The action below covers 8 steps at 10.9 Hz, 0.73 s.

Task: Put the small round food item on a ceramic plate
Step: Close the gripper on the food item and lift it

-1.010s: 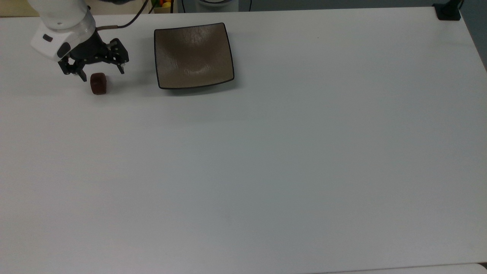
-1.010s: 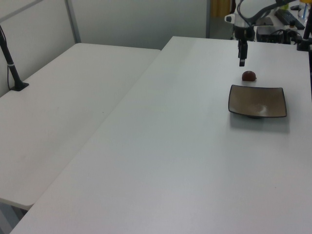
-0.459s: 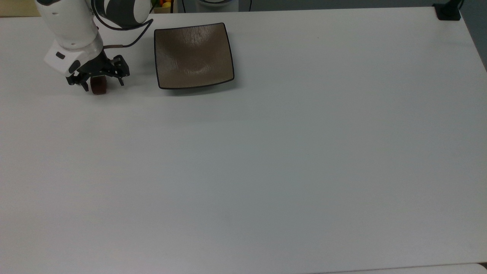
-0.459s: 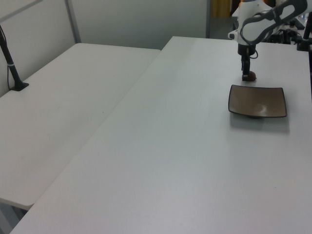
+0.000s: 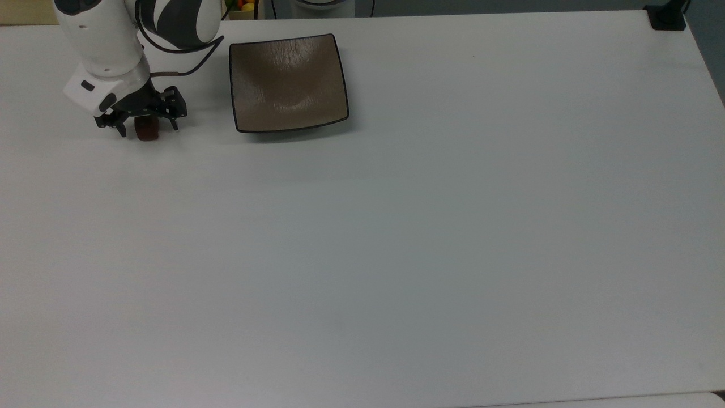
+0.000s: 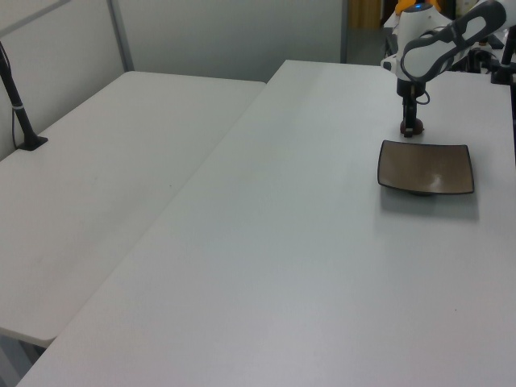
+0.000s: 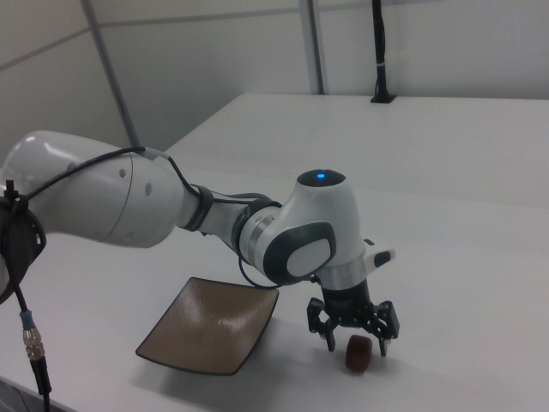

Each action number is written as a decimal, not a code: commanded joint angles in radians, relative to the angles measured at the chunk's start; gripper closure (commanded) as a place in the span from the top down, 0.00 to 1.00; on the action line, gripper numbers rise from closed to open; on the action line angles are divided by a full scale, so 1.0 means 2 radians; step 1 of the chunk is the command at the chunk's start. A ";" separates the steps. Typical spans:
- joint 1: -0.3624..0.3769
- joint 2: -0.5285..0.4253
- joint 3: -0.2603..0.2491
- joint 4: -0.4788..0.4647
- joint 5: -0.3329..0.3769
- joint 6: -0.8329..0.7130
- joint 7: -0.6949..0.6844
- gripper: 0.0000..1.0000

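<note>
gripper (image 7: 356, 344) is sitting low over the small round food item (image 7: 358, 354), jaws apart either side, ceramic plate (image 5: 288, 83) waiting just beside on the table (image 5: 396, 226)

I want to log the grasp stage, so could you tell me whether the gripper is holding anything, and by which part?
Nothing is held yet: the gripper is open, its fingers straddling the small round food item, which sits on the table.
</note>
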<state>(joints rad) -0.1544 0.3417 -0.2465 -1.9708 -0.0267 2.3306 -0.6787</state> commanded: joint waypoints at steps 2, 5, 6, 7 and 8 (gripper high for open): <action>0.000 -0.006 -0.003 -0.016 -0.009 0.007 0.010 0.72; -0.002 -0.007 -0.003 -0.017 -0.009 0.005 0.011 0.29; -0.002 -0.009 -0.003 -0.015 -0.009 -0.009 0.011 0.19; -0.002 -0.014 -0.003 -0.012 -0.009 -0.023 0.011 0.15; -0.001 -0.021 -0.003 -0.012 -0.009 -0.029 0.011 0.15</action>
<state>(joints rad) -0.1571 0.3350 -0.2530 -1.9789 -0.0271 2.3239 -0.6782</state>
